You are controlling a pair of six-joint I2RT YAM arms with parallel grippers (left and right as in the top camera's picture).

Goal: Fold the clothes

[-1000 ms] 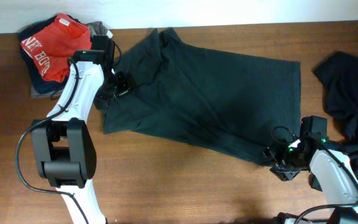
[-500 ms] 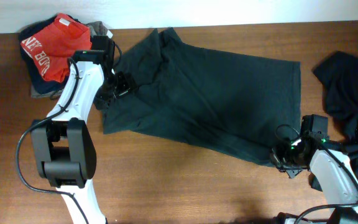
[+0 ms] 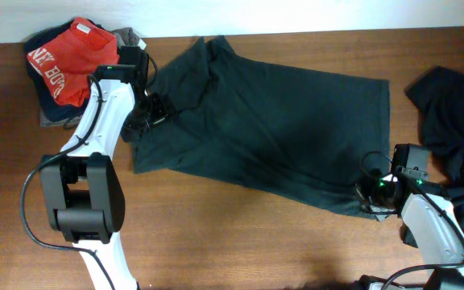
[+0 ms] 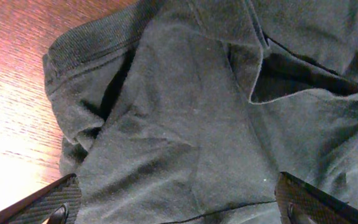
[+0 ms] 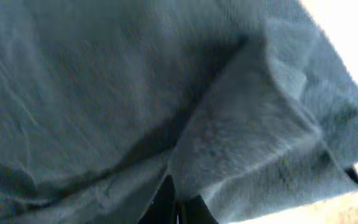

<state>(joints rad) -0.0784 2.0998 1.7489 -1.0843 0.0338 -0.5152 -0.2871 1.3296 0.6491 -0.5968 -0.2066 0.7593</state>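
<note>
Pinching the dark shirt (image 3: 272,121), right gripper (image 3: 367,197) is closed tight; left gripper (image 4: 179,214) spreads wide.

White block letters, roughly "NEY BOY" in a single line, on the red garment (image 3: 69,55)

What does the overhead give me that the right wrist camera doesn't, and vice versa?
Overhead only: the whole dark shirt spread out, the left gripper over its other end, the red-topped pile, a black garment. Right wrist only: a raised fold of cloth pinched at the closed fingertips. Both: the right gripper shut on the shirt's corner.
</note>
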